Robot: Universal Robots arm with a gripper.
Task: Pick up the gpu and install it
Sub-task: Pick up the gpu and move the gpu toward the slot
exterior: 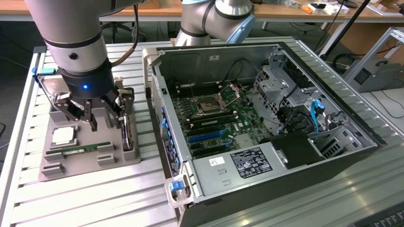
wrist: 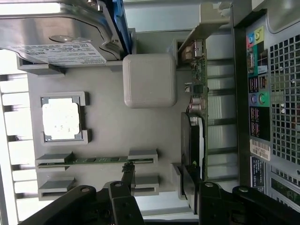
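Status: hand [exterior: 107, 120] is spread wide, gripping nothing, and hangs low over the grey moulded parts tray [exterior: 88, 163] on the slatted metal counter [exterior: 82, 203]. The gpu [exterior: 128, 135], a thin dark card with a metal bracket at one end, stands on edge in slotted holders at the tray's 3 o'clock side in the exterior view, probably so fingers can pinch its flat faces. One finger is just beside it; contact is unclear. The open silver-and-black computer case [exterior: 189, 56] lies at 3 o'clock of the tray, board facing up, presumably for straight-down insertion. Card not installed.
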